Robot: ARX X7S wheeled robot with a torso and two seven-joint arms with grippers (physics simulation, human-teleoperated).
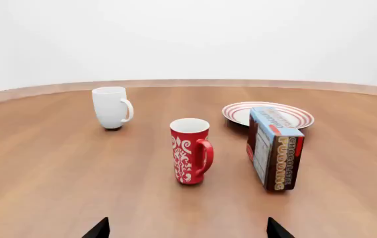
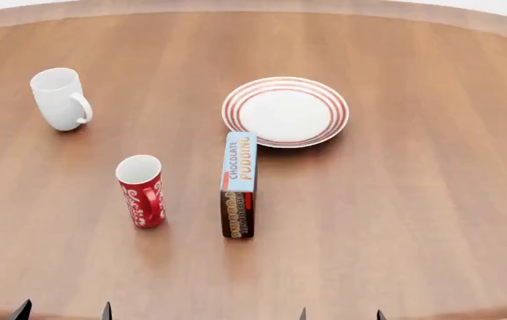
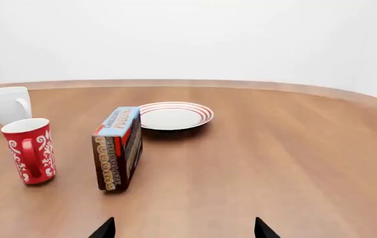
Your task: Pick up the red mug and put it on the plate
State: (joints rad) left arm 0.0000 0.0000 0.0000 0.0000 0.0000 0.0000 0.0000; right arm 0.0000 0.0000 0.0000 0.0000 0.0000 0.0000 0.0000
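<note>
The red mug (image 2: 141, 191) stands upright on the wooden table, left of centre, its handle toward me; it also shows in the left wrist view (image 1: 190, 150) and the right wrist view (image 3: 30, 150). The plate (image 2: 285, 111), white with red rings, lies farther back and to the right, empty; it shows in the left wrist view (image 1: 268, 114) and the right wrist view (image 3: 174, 115). My left gripper (image 2: 63, 312) is open at the near table edge, short of the mug (image 1: 187, 229). My right gripper (image 2: 340, 315) is open and empty at the near edge (image 3: 183, 229).
A chocolate pudding box (image 2: 239, 183) stands on its edge between the red mug and the plate. A plain white mug (image 2: 60, 99) stands at the back left. The round wooden table (image 2: 413, 200) fills the view, its far rim curving along the top.
</note>
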